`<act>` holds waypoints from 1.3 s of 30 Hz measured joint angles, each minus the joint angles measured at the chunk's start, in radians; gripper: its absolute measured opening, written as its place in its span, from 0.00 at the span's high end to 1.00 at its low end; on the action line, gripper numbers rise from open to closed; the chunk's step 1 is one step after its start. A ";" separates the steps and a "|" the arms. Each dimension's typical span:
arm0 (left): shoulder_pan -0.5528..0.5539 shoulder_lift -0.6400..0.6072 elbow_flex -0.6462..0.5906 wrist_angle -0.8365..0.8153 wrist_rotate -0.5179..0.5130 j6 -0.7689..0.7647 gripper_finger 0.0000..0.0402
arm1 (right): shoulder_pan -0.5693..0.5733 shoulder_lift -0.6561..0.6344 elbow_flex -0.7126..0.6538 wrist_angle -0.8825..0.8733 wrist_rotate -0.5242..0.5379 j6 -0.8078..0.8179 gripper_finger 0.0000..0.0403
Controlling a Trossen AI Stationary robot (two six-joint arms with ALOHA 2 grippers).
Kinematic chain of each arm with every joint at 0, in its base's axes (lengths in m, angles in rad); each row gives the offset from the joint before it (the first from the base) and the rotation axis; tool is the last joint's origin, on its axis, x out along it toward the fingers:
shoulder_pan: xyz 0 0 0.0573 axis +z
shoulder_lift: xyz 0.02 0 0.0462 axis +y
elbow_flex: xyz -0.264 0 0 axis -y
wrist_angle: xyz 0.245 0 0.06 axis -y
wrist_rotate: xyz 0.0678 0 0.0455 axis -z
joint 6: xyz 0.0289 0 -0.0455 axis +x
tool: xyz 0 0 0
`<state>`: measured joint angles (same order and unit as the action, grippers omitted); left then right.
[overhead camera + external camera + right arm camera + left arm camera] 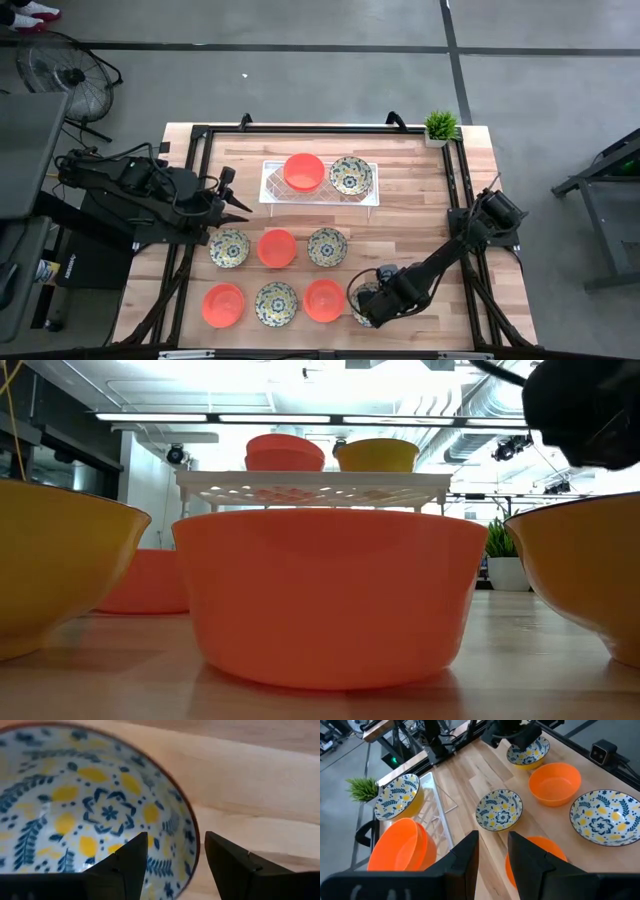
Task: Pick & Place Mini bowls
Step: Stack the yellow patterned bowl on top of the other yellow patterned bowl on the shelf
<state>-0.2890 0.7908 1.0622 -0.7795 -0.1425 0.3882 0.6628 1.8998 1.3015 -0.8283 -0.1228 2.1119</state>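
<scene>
We are hovering the right gripper [172, 860] with its fingers spread, one on each side of the rim of a floral mini bowl [85, 805] directly beneath it. Farther off, the left gripper [238, 205] is waiting part-open and empty beside the white tray [270, 190], where three bowls are sitting.

A white lattice tray [268, 186], a potted plant [439, 126], a floor fan [52, 68].

Three mini bowls [327, 174] on the raised rack, seven below in two rows (orange and floral alternating)
</scene>
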 joint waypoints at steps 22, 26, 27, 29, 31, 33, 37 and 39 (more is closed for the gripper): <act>0.000 -0.003 0.001 0.008 0.002 0.000 0.75 | 0.001 -0.030 -0.009 -0.023 0.004 -0.010 0.67; 0.000 -0.003 0.001 0.007 0.002 -0.001 0.75 | 0.001 -0.032 -0.009 -0.030 0.004 -0.014 0.67; 0.000 -0.003 0.001 0.007 0.001 -0.001 0.75 | 0.001 -0.032 -0.009 -0.030 0.004 -0.014 0.67; 0.000 -0.003 0.001 0.007 0.001 -0.001 0.75 | 0.001 -0.032 -0.009 -0.030 0.008 -0.015 0.67; 0.000 -0.003 0.001 0.008 0.001 -0.001 0.75 | 0.000 -0.032 -0.009 -0.029 0.012 -0.018 0.67; 0.000 -0.003 0.001 0.007 0.001 -0.001 0.75 | -0.002 -0.032 -0.009 -0.028 0.012 -0.019 0.67; 0.000 -0.003 0.001 0.007 0.001 0.000 0.75 | -0.003 -0.032 -0.009 -0.028 0.014 -0.022 0.67; 0.000 -0.003 0.001 0.007 0.001 -0.001 0.75 | -0.003 -0.032 -0.009 -0.029 0.016 -0.022 0.69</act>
<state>-0.2890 0.7879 1.0630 -0.7723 -0.1413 0.3875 0.6594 1.8683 1.2926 -0.8570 -0.1070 2.0899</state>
